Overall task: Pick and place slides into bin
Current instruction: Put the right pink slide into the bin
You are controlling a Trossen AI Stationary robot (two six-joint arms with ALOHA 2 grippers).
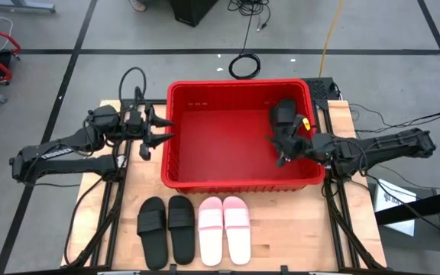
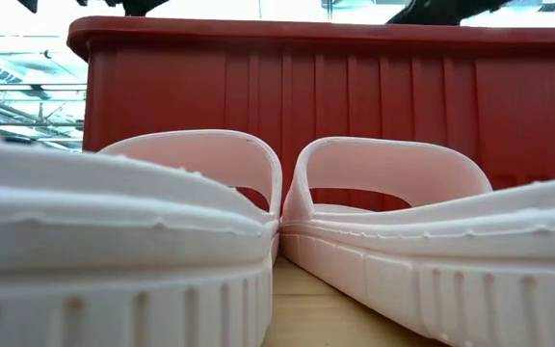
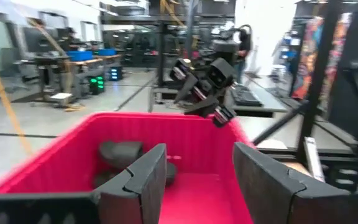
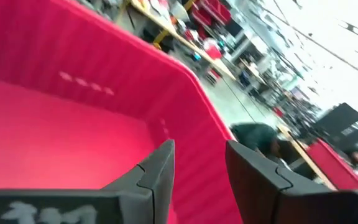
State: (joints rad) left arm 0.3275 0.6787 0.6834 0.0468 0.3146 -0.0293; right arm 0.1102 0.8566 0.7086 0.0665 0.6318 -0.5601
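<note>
The red bin [image 1: 205, 177] stands at the table's middle. Two black slides [image 1: 285, 114] lie inside it at its far right; they also show in the left wrist view [image 3: 122, 154]. Two black slides [image 1: 166, 228] and two pale pink slides [image 1: 224, 228] lie sole-down on the table in front of the bin; the pink pair fills the low view [image 2: 258, 241]. My left gripper [image 1: 165, 131] is open and empty at the bin's left rim. My right gripper [image 1: 277, 149] is open and empty above the bin's right part, near the black slides inside.
The wooden table top [image 1: 296, 229] is bare to the right of the pink slides. Cables [image 1: 244, 65] lie on the floor beyond the table's far edge. The bin's inner floor [image 4: 55, 124] is bare on its left and middle.
</note>
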